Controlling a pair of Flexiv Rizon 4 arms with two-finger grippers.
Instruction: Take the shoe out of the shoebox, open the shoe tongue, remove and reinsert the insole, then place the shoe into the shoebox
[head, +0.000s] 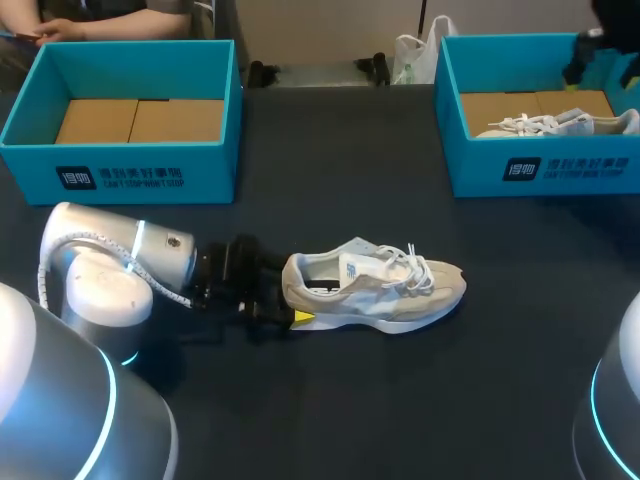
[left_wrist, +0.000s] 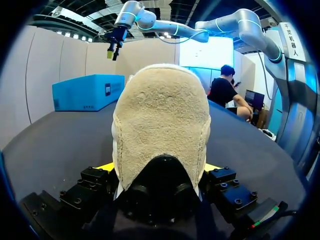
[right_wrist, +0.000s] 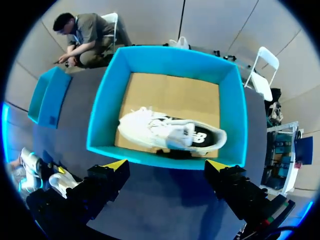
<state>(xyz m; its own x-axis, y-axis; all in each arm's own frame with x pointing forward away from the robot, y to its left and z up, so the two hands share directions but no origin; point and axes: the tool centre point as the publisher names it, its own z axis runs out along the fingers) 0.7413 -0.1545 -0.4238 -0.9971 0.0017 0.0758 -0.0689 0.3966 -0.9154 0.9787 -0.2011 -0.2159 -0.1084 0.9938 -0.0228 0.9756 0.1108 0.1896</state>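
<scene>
A beige sneaker (head: 385, 288) with white laces stands upright on the dark table (head: 420, 400), toe pointing right. My left gripper (head: 291, 301) comes in low from the left and is shut on its heel. In the left wrist view the suede heel (left_wrist: 160, 120) fills the space between the yellow fingertips (left_wrist: 106, 167), touching both. The right teal shoebox (head: 540, 165) holds a white sneaker (right_wrist: 167, 131) lying on its cardboard floor. My right gripper (right_wrist: 167, 167) hangs open above this box's near wall, with nothing between its fingers.
A second teal shoebox (head: 130, 170) stands at the back left, with only its cardboard floor showing inside. A white plastic bag (head: 415, 55) lies at the table's far edge between the boxes. Bare table stretches in front of the beige sneaker.
</scene>
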